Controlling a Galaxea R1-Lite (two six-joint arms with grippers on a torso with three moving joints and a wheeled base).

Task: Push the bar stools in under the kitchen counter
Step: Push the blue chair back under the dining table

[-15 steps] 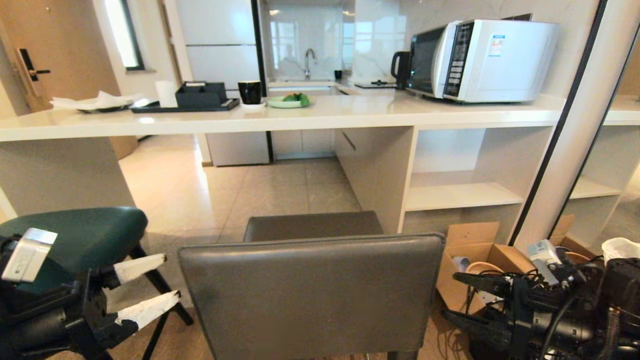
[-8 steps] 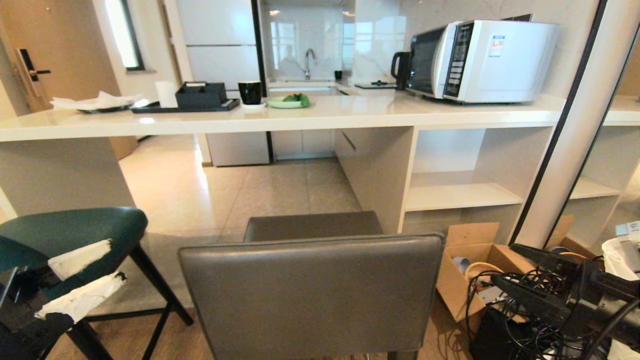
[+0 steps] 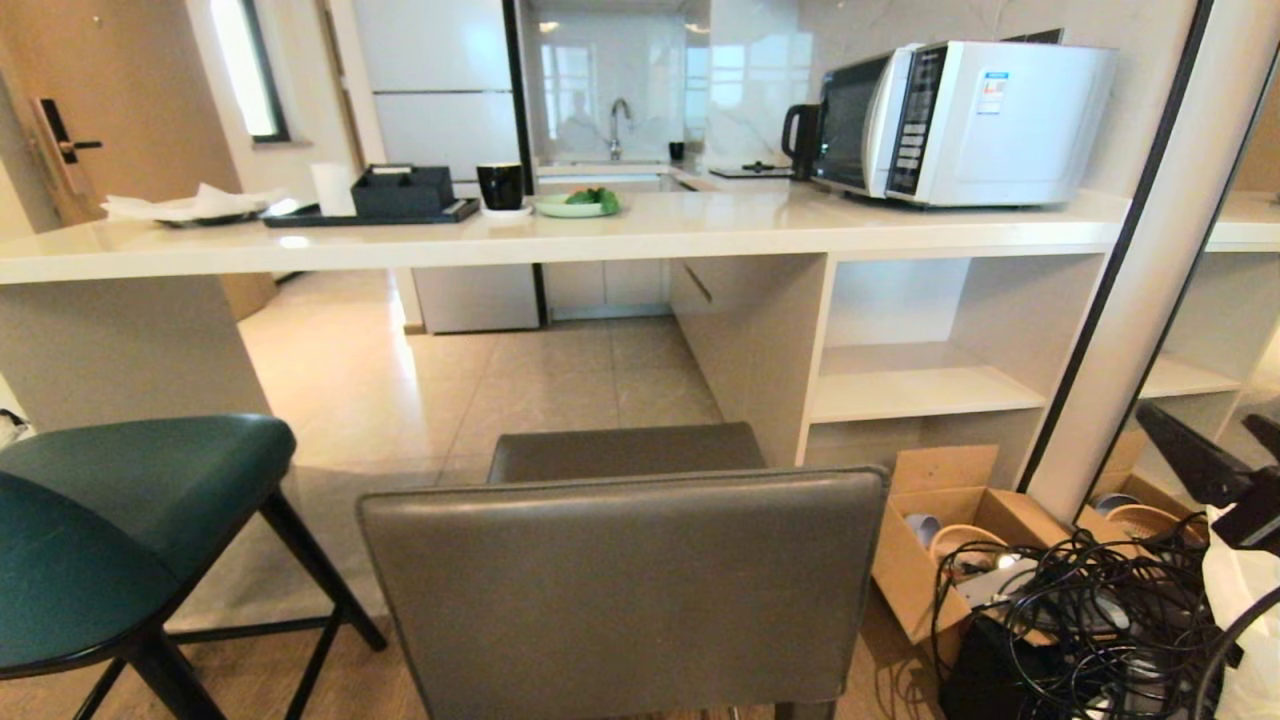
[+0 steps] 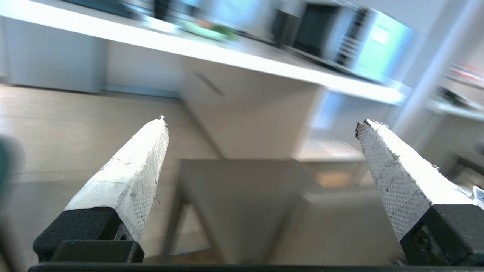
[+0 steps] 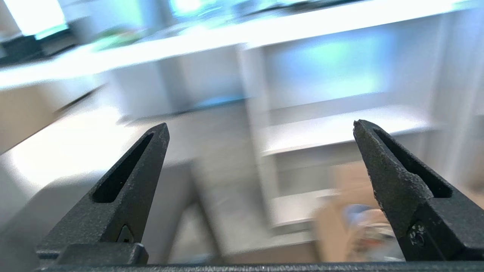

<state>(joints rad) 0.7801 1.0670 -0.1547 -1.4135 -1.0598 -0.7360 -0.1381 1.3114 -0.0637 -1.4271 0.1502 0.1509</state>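
The grey leather bar stool (image 3: 620, 590) stands in front of me, its square back towards me, short of the kitchen counter (image 3: 640, 235). The teal bar stool (image 3: 120, 520) stands to its left, also out from the counter. My right gripper (image 3: 1200, 425) hangs open at the far right, above the cables. The left gripper is out of the head view. In the left wrist view the left gripper (image 4: 262, 121) is open and empty, facing the grey stool (image 4: 242, 189) and the counter (image 4: 234, 56). The right gripper (image 5: 261, 123) is open and empty too.
A microwave (image 3: 960, 120), a black tray (image 3: 380, 205), a black cup (image 3: 500, 185) and a green plate (image 3: 575, 203) sit on the counter. White shelf cubbies (image 3: 920, 390), a cardboard box (image 3: 950, 530), a cable tangle (image 3: 1090, 620) and a white pillar (image 3: 1150, 250) crowd the right.
Both arms have swung outward. The left gripper has left the head view to the left; the right gripper has moved right and up to the edge. The stools have not moved.
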